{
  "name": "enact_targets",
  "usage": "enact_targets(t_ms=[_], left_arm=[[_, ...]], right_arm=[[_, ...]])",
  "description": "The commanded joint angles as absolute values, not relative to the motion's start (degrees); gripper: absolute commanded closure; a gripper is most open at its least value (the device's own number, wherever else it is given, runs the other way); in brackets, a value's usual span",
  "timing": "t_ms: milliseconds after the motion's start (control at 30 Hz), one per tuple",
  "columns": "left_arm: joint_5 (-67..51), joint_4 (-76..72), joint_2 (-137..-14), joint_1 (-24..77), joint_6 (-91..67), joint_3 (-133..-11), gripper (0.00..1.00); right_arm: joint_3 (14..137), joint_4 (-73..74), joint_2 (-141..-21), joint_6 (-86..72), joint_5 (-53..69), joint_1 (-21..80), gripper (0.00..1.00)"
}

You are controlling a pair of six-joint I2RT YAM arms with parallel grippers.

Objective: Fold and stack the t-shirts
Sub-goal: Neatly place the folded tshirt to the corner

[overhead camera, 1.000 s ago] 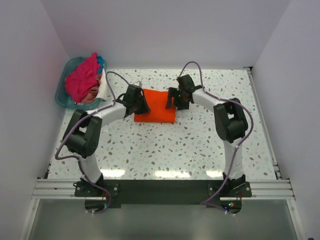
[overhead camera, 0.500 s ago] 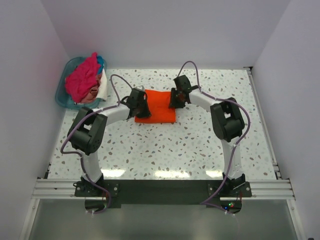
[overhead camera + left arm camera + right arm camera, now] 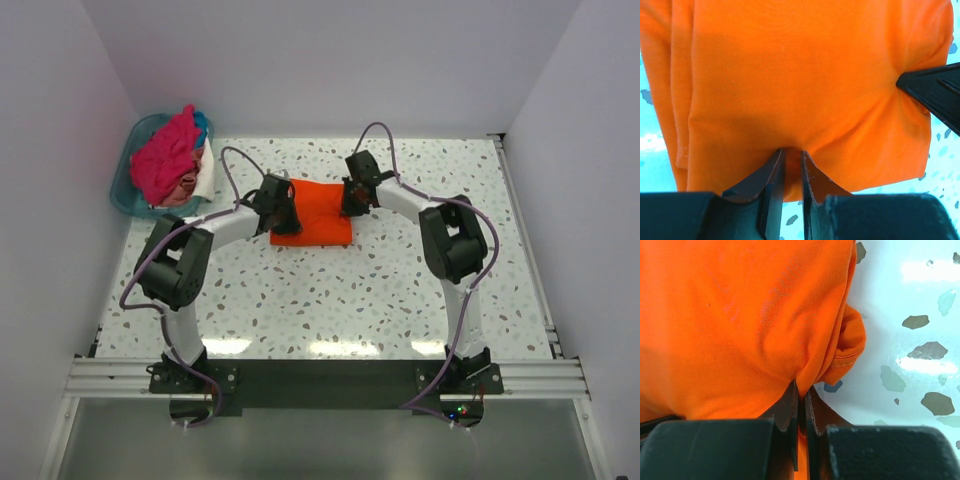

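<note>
A bright orange t-shirt lies folded into a small rectangle at the middle back of the table. My left gripper is at its left edge, shut on a pinch of the orange cloth; the gripper shows the fabric bunched between its fingers. My right gripper is at the middle of the shirt's right edge, shut on a fold of the cloth, with the gripper closed tight. More t-shirts, magenta-pink, blue and white, are heaped at the back left.
A teal plastic basket at the table's back left corner holds the heap of shirts. White walls enclose the speckled table on three sides. The arms' bases stand on a rail at the near edge.
My right gripper has shut on the cloth at the shirt's right edge. The left gripper has come down slightly, still holding the left edge.
</note>
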State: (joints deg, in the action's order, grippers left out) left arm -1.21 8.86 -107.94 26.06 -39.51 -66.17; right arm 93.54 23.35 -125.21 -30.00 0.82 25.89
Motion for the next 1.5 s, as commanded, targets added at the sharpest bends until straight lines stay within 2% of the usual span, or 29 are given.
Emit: enact_targets(t_ms=[0, 167, 433, 767, 1000, 1200, 1467], left_arm=[[-0.1, 11.3, -103.6, 26.3, -38.5, -68.8, 0.76], [-0.1, 12.7, -98.6, 25.8, -38.2, -68.4, 0.76], [-1.1, 14.6, -90.1, 25.8, -37.9, -65.0, 0.76], [-5.6, 15.0, -85.6, 25.9, -37.3, -62.6, 0.76], [-8.6, 14.7, -84.1, 25.9, -36.5, -60.7, 0.76], [-10.7, 14.4, -82.1, 25.9, -35.9, -59.0, 0.76], [-12.0, 14.3, -79.7, 25.9, -35.6, -57.7, 0.76]], right_arm=[[93.1, 26.4, -124.2, -30.0, -5.1, 25.7, 1.0], [93.2, 28.7, -123.7, -31.3, -7.9, 24.7, 1.0], [84.8, 29.3, -118.0, -38.3, -12.1, 17.7, 1.0], [75.2, 47.4, -107.1, -51.6, -31.2, 4.9, 1.0], [62.9, 57.9, -97.3, -64.2, -36.8, -7.7, 1.0], [55.4, 59.3, -88.4, -63.3, -37.2, -17.3, 1.0], [51.5, 62.8, -78.9, -59.7, -38.7, -25.6, 1.0]])
